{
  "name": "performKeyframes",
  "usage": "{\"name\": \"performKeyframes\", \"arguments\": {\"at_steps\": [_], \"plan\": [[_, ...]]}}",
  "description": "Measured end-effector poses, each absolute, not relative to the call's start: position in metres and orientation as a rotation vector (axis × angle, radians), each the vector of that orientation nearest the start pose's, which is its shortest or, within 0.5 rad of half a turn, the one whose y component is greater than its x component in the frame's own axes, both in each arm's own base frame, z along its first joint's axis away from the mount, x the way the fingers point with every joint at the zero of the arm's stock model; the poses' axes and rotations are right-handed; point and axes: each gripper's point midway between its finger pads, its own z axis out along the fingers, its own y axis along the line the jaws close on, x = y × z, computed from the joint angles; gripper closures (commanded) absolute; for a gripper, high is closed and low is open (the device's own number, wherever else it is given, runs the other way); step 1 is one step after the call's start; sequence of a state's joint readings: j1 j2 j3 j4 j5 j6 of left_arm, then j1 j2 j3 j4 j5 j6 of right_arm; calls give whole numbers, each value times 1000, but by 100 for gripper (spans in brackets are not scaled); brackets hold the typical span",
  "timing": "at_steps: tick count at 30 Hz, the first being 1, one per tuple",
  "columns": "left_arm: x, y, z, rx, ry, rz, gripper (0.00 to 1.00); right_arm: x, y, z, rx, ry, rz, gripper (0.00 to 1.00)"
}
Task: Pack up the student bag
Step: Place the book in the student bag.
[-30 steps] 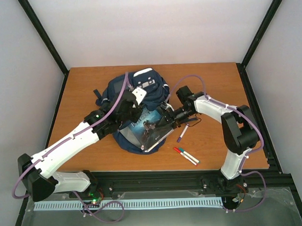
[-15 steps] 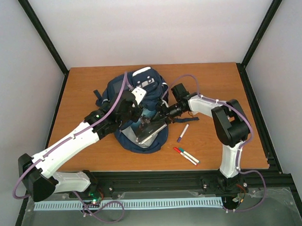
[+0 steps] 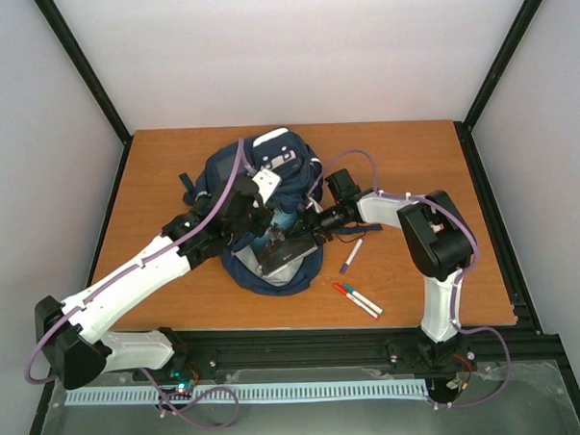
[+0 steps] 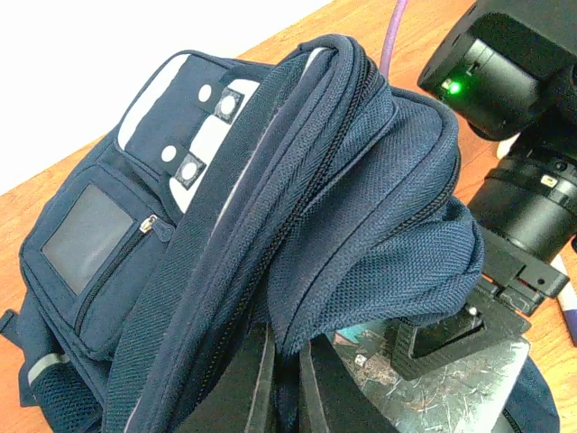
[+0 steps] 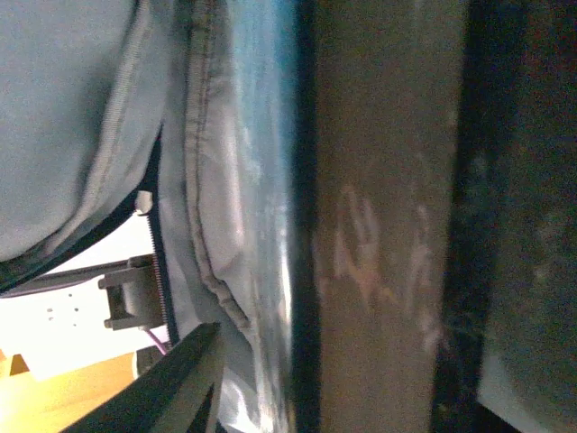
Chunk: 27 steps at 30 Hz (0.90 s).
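The student bag (image 3: 219, 174) lies near the middle of the table (image 3: 413, 164), a navy backpack with a white patch, its mouth turned toward the arms. The upper lip of that mouth is held raised by the left gripper (image 4: 287, 379), which is clenched on a fold of the fabric. A book (image 3: 287, 251) with a glossy cover is seen going into the opening. A second ago most of its blue cover was laid bare outside the bag; now much of the book, with some of the blue, is still showing below the lip. The right gripper (image 3: 308, 228) has been carried in with it, up to the mouth of the bag, and is set against the book's outer end. Whether the book is grasped or has been let go cannot be told from these views. The book is judged to be nearly packed, with one last push and a withdrawal to follow. Three pens (image 3: 357, 299) lie loose on the table just right of the bag, not yet packed.
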State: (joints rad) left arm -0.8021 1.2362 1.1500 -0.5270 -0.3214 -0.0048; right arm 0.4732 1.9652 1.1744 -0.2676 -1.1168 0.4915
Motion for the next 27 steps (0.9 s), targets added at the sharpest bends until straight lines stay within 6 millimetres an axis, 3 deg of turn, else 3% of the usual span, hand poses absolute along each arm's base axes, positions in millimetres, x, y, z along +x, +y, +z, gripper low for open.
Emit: {"name": "performKeyframes", "arguments": {"at_steps": [10,14,18,21,27], "plan": [[296,-226,269,654,2032,-126,99,290,324,86,-510,2680,1627,32],[294,-224,269,652,2030,-126,99,291,313,96,-576,2658,1460,28],[292,-222,270,648,2025,-128,99,293,303,114,-680,2586,1314,28],[291,-220,272,645,2021,-130,99,291,296,114,-743,2561,1236,30],[288,-217,271,646,2023,-130,99,275,284,125,-922,2478,1101,40]]}}
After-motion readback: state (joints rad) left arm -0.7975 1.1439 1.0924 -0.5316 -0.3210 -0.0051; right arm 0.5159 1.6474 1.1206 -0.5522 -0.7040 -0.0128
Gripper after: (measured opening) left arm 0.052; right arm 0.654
